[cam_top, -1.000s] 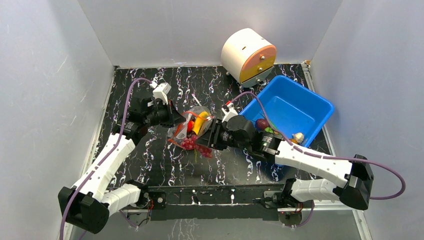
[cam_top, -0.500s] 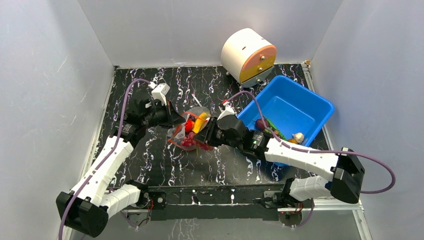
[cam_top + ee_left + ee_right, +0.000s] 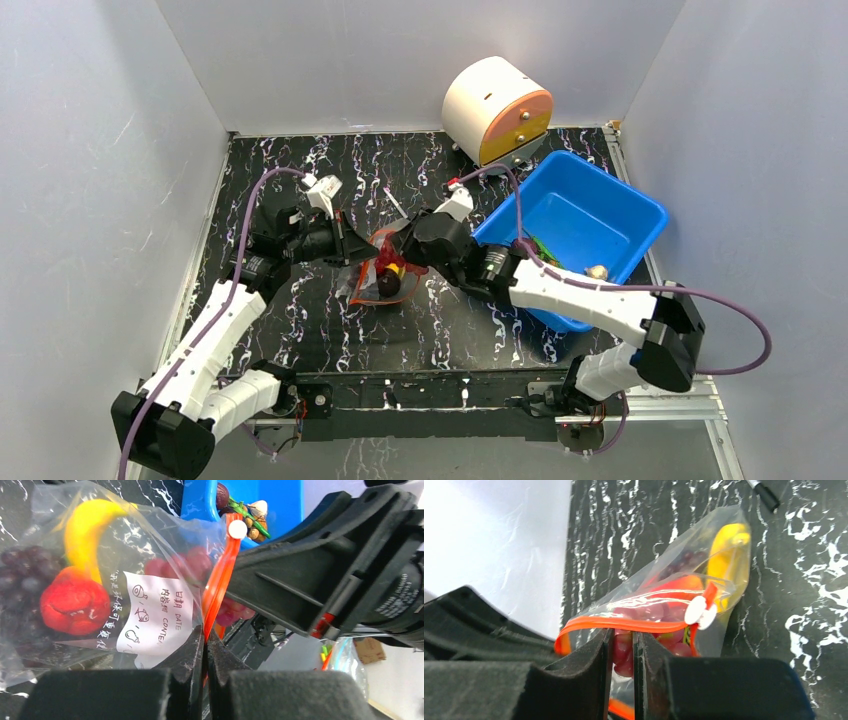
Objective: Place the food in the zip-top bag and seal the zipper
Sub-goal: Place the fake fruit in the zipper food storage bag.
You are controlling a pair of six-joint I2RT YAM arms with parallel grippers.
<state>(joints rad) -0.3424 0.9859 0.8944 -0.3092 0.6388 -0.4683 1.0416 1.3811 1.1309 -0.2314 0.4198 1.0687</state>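
Presently, left hand (image 3: pixel 350 248): jaws fully closed, pinching the zipper (image 3: pixel 220 575); the orange strip comes out from between the fingertips (image 3: pixel 192 645).
Right hand (image 3: pixel 402 250): jaws narrow, with a slim gap between them. The strip crosses at the fingertips (image 3: pixel 599 640) and red grapes sit in the gap.
Zip-top bag (image 3: pixel 385 275): at mid-worktop, held between the two hands and left of the blue bin (image 3: pixel 590 210).
Zipper: runs along the bag's top edge from one hand to the other. A white round slider tab (image 3: pixel 700 611) sits on it, beyond the right hand's fingertips.
Banana (image 3: pixel 87 530): inside the bag, curved, above the red fruit.
Red fruit (image 3: pixel 75 605): inside the bag, touching the banana's lower end and just beside the white label (image 3: pixel 155 612).
Grapes (image 3: pixel 25 570): inside the bag; a dark bunch is beside the red fruit, and redder ones (image 3: pixel 624 650) are near the mouth.
Bag mouth: whether it is sealed cannot be told.
Worktop (image 3: pixel 300 320): black with white marbling.
Pen (image 3: pixel 764 492): lies on the worktop beyond the bag, apart from it.
Round white-and-orange container (image 3: pixel 497 110): at the far edge, behind the blue bin.
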